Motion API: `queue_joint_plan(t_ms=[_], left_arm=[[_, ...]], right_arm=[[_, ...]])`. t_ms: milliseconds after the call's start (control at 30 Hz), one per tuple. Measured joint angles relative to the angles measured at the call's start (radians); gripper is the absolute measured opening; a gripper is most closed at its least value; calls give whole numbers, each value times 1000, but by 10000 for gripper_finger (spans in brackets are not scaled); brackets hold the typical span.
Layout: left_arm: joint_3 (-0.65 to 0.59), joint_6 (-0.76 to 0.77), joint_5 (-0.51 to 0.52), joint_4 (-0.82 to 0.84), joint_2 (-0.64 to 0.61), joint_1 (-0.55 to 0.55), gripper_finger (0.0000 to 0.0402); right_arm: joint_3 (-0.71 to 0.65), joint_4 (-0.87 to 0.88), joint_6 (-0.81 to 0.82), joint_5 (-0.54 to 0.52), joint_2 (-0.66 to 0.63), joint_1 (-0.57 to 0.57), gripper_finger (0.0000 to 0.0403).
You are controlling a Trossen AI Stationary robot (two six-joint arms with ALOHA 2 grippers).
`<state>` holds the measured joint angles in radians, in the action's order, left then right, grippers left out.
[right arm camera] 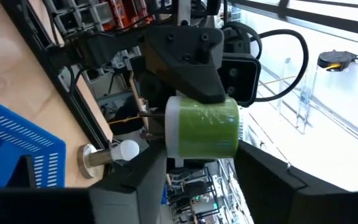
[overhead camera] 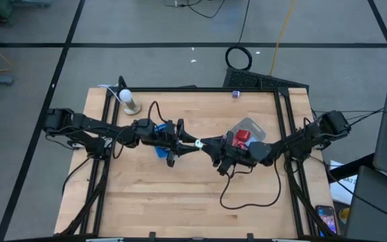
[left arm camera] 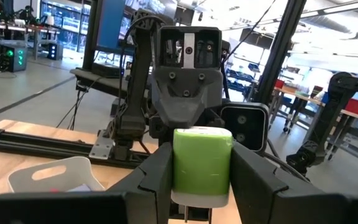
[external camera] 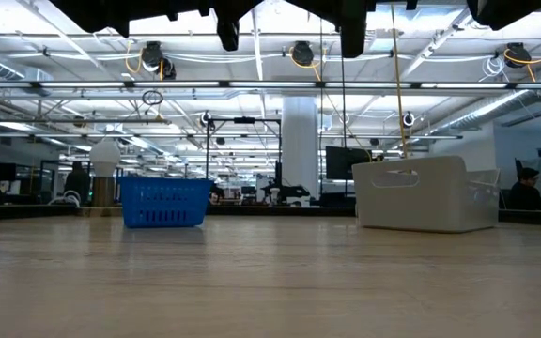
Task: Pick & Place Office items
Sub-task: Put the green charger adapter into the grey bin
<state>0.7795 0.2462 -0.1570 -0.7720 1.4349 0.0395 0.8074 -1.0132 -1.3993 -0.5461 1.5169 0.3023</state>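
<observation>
Looking down from the high view, both arms reach toward the middle of the wooden worktop (overhead camera: 180,195), their tips almost meeting. The left tool (overhead camera: 188,143) and the right tool (overhead camera: 209,144) face each other with a small pale green block (overhead camera: 198,142) between them. A blue basket (overhead camera: 161,150) lies partly hidden under the left arm, and a clear tub (overhead camera: 250,128) with a red block (overhead camera: 241,136) in it sits under the right arm. A light bulb on its stand (overhead camera: 127,99) stands near the far left corner.

From the low view, the blue basket (external camera: 164,202) and the white-looking tub (external camera: 425,192) rest on the worktop, well apart; the arms hang above as dark shapes, and the green block cannot be seen.

From the left wrist view, the left tool (left arm camera: 202,174) is clenched on the green block (left arm camera: 202,163), its dark fingers (left arm camera: 157,180) pressed to both sides, with the right arm's wrist directly behind.

From the right wrist view, the green block (right arm camera: 207,126) sits between the right tool's (right arm camera: 201,165) fingers (right arm camera: 132,174), which are closing on its sides; the far arm's tool pinches it from behind.
</observation>
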Motion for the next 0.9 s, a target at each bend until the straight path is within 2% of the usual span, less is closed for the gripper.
queue_joint_plan(t_ms=[167, 500, 567, 733, 900], left_arm=[[0, 3, -4, 2, -2, 1, 126], [0, -1, -20, 9, -2, 1, 128], [0, -12, -35, 11, -1, 1, 155], [0, -24, -43, 8, -1, 0, 258], [0, -31, -44, 15, -8, -1, 320]], right_arm=[[0, 0, 7, 31, -1, 0, 143], [-1, 7, 28, 24, 0, 10, 143], [-1, 9, 28, 23, 0, 15, 143], [-1, 8, 41, 24, 0, 21, 143], [-1, 9, 41, -6, 0, 21, 143]])
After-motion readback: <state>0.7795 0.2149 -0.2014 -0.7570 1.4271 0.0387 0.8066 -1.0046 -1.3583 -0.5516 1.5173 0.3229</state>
